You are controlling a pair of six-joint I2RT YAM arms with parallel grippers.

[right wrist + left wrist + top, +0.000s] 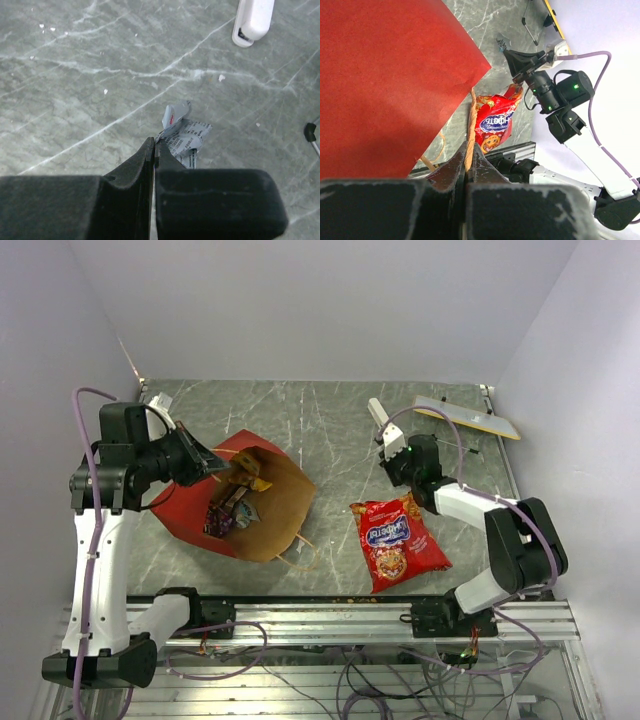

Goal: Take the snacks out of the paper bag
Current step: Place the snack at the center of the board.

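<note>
Tan twisted-paper handle [471, 117] is pinched by my closed left gripper [468, 152] (smooth red paper bag [385, 75] beside the jaws). My right gripper [153, 146] clamps a crinkled silver wrapper [186, 136].

A: How did the left arm [98, 550] stand?
B: Reared tall, elbow high. The left gripper [218, 466] reached rightward, its fingers [452, 172] pressed tight together.
A: And the right arm [505, 540]?
B: Folded low, with the right gripper [388, 440] stretched leftward, toward the middle, fingers [135, 165] likewise closed.
</note>
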